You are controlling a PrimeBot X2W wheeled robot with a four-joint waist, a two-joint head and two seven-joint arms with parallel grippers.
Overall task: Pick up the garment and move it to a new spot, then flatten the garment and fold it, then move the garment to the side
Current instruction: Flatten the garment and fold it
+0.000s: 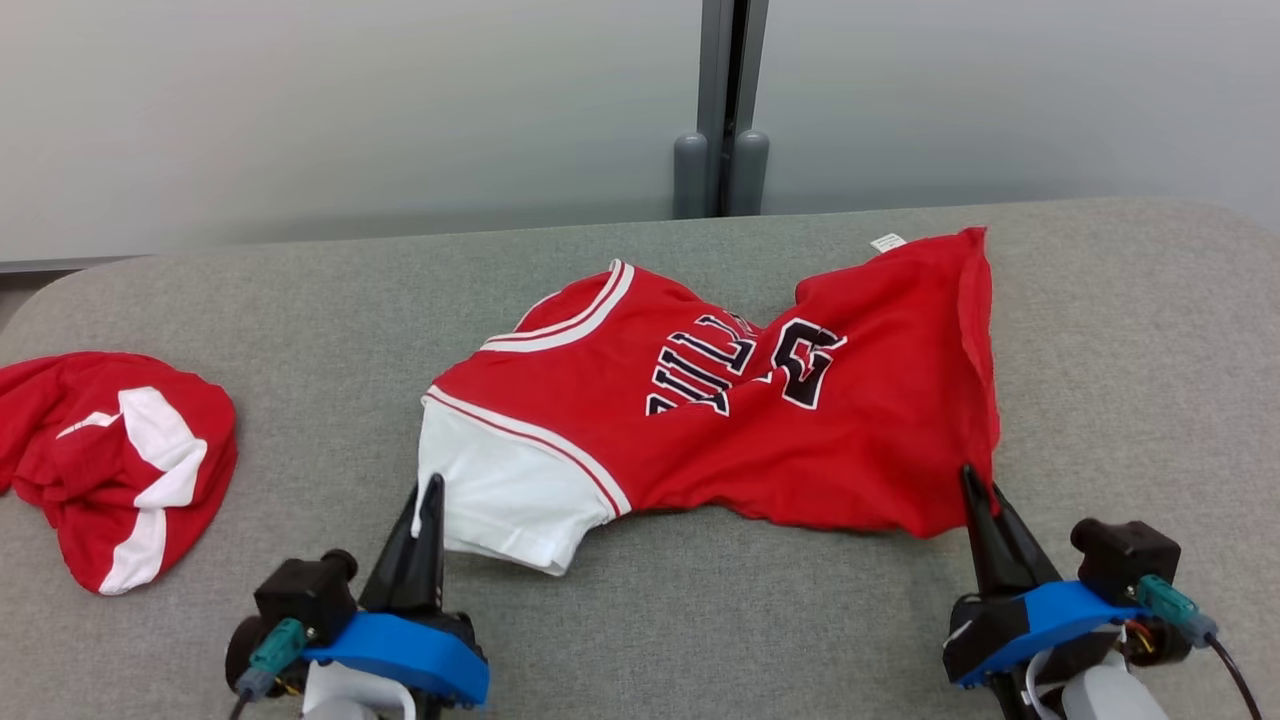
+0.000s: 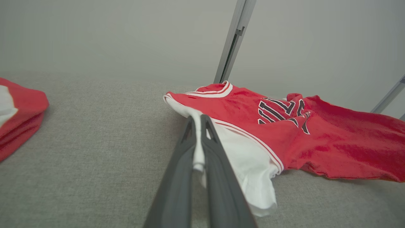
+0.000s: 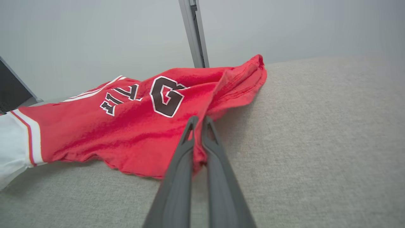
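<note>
— What does the left gripper (image 1: 430, 492) have?
— Its jaws are clamped on the white edge of the jersey (image 1: 720, 440), at its near left corner.
— And the right gripper (image 1: 970, 482)?
— Pinched tight on the red fabric at the near right corner.
— Where does the jersey lie?
— Rumpled across the middle of the grey table (image 1: 700, 620), lettering up. A bundled red-and-white cloth (image 1: 110, 460) sits well apart on the left. Beyond, a grey post (image 1: 722, 110) stands against the wall (image 1: 350, 110).

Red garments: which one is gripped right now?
The lettered jersey at centre: left gripper pinches its white sleeve, right gripper its red edge. The bundled garment lies apart.
</note>
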